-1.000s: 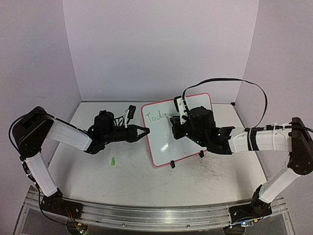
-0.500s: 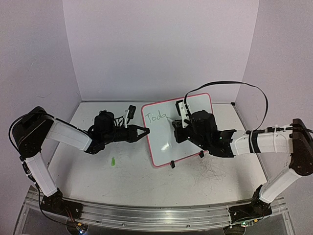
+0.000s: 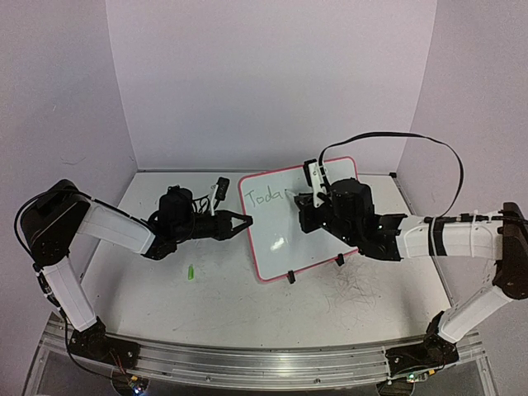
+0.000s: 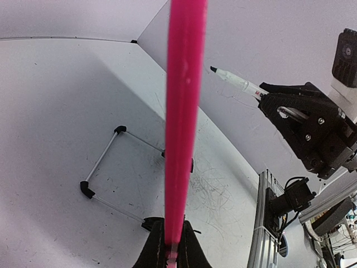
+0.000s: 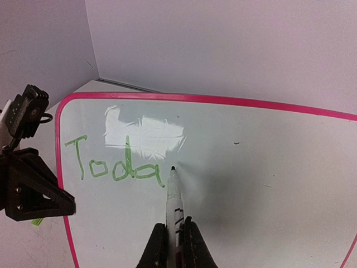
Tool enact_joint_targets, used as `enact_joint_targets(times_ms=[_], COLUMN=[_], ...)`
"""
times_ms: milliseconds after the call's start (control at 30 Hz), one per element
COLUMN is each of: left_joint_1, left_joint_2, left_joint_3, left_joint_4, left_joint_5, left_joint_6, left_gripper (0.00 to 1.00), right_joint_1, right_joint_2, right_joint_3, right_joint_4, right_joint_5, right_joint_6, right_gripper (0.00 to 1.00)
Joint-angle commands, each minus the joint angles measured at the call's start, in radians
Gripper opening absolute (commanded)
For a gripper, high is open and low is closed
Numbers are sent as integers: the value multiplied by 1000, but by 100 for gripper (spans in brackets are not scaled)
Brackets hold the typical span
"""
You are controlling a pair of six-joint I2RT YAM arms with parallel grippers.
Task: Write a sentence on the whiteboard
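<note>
- The whiteboard stands at the centre of the tabletop, its face tilted and its near edge resting on black clip feet.
- The left hand is closed on the board's left rim. In the left wrist view the fingers clamp the pink rim, which is seen edge-on.
- The right hand is closed on a white marker and sits over the upper middle of the board.
- The sentence is in green and so far reads "Toda". It runs from the upper left corner of the board.
- The marker tip is at the board face, just right of the last letter. Contact cannot be confirmed.
- A small green object lies on the tabletop, left of the board and near the left arm.
</note>
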Motion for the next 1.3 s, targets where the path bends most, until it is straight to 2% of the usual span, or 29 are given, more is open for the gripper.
enact_joint_targets(times_ms=[0, 600, 1267], left_joint_1=[3, 4, 3], left_joint_2=[-48, -50, -46], left_joint_3=[19, 17, 21], left_joint_4=[2, 2, -2], left_joint_5=[16, 18, 22], left_joint_6=[4, 8, 1], left_gripper=[0, 0, 0], right_joint_1=[-2, -2, -7], right_joint_2=[15, 57, 22], right_joint_3=[60, 36, -8], right_joint_4=[29, 21, 8], right_joint_5=[-15, 22, 54], right_joint_6=[-11, 2, 26], right_gripper=[0, 0, 0])
